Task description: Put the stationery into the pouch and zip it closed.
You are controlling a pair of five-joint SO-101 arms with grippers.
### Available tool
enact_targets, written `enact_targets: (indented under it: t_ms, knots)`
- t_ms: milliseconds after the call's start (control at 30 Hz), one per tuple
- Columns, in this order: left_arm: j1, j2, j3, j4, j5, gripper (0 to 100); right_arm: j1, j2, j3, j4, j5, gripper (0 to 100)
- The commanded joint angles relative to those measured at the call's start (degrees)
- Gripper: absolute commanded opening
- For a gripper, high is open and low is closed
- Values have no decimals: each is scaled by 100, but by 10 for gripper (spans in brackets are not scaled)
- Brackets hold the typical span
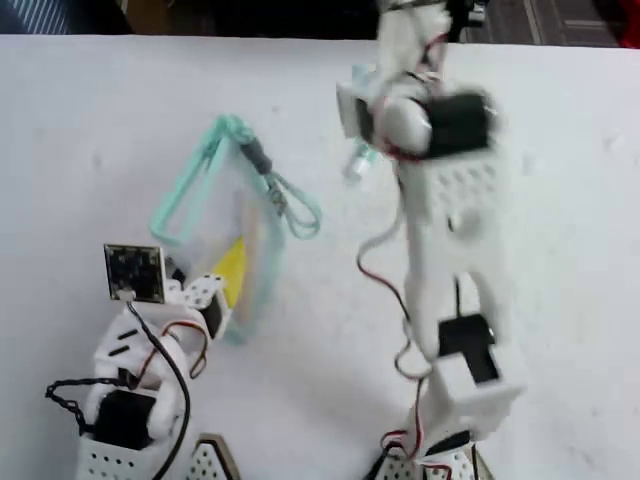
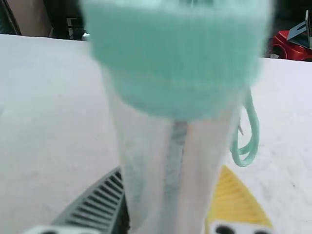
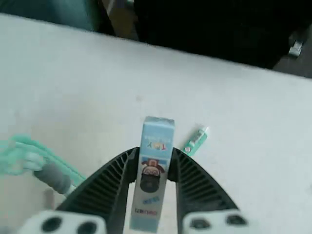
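The right gripper point(image 3: 153, 155) is closed on a small light-blue box point(image 3: 157, 134). Its two black ribbed fingers point(image 3: 114, 180) press the box's long sides, and the box stands up between them with its top end poking past the fingertips. On the white worktop point(image 1: 560, 300) just beyond the box lies a little green-and-white tube point(image 3: 194, 141), apart from both the box and the gripper. Off to one side of that gripper I can make out a corner of the pouch point(image 3: 22, 156) with a grey zip pull point(image 3: 51, 176).

From above, the right arm point(image 1: 450, 230) stretches far out over the worktop, away from its base.

The left gripper point(image 2: 170, 195) is clamped on the pouch point(image 2: 175, 73), with a black ribbed finger point(image 2: 100, 204) on one face and a yellow finger point(image 2: 234, 204) on the other.

The pouch point(image 1: 225, 215) is clear plastic with a mint-green border, and a grey strip shows through its wall. It lies left of the worktop's middle, its near end in the left gripper point(image 1: 222, 290) and its far end pointing away from the arms. A mint cord loop point(image 1: 295, 212) trails from its upper side onto the worktop. I can't tell whether the zip is open.
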Motion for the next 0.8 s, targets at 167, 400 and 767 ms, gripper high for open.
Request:
enact_targets:
  t_ms: [167, 400, 767]
  knots:
    - [629, -57, -264, 62, 53, 214, -75, -1323, -422, 171, -18, 17]
    - [629, -57, -264, 62, 53, 214, -75, -2053, -422, 180, -62, 17]
    - [690, -57, -281, 62, 62, 214, -1121, -3793, 2470, -92, -35, 17]
